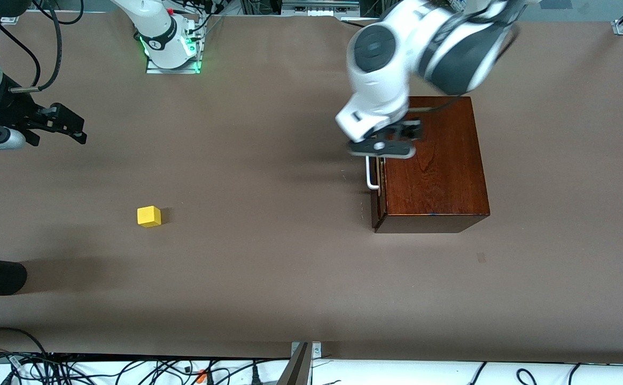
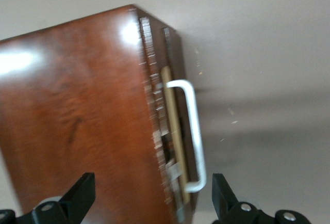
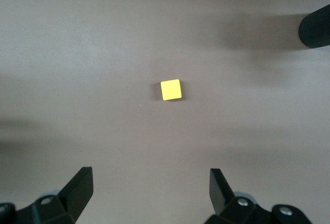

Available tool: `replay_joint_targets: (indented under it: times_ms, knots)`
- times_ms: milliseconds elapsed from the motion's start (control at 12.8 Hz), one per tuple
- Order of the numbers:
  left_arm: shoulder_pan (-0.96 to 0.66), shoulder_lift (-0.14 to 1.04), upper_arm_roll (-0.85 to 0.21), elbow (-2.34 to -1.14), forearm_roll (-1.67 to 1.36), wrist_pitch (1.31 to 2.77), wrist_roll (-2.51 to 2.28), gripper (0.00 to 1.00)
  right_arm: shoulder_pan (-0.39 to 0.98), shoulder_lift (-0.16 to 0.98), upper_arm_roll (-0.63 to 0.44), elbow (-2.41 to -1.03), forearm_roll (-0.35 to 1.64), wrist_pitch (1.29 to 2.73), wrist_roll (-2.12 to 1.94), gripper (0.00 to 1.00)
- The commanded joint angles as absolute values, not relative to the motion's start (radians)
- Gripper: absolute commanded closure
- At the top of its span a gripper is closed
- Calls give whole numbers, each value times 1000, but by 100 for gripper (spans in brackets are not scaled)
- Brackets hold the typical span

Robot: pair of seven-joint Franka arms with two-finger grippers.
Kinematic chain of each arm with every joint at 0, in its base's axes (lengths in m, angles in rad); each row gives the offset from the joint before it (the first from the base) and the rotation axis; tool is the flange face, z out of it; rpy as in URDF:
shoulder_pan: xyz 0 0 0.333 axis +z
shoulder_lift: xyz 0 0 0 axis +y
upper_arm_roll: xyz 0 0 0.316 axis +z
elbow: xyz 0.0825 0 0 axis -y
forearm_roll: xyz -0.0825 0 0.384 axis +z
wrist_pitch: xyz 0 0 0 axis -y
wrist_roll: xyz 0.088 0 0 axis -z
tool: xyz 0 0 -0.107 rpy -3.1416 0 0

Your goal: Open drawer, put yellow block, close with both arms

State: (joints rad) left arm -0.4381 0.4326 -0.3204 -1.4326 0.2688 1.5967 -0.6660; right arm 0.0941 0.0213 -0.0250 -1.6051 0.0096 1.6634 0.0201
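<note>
The right gripper [image 1: 71,125] hangs over bare table [image 1: 269,278] at the right arm's end, its fingers [image 3: 77,190] spread wide apart and holding nothing. The yellow block [image 1: 149,216] sits on the table below it, apart from the fingers. The left gripper [image 1: 383,144] hovers over the white bar handle [image 1: 371,174] of the drawer [image 1: 380,184] in the dark wooden box [image 1: 431,166]; its fingers [image 2: 80,198] stand apart, the handle between them in the left wrist view, untouched. The drawer looks barely ajar.
</note>
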Motion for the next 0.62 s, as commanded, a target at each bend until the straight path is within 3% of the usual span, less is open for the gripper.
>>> replay_joint_targets:
  times_ms: [0, 546]
  knots:
    - [-494, 581, -305, -1293, 345, 1580, -759, 0, 86, 35, -20, -1572, 6, 1640, 3, 0]
    - [-552, 664, -305, -1333, 437, 1629, -943, 0, 86, 35, -20, -1572, 6, 1640, 3, 0]
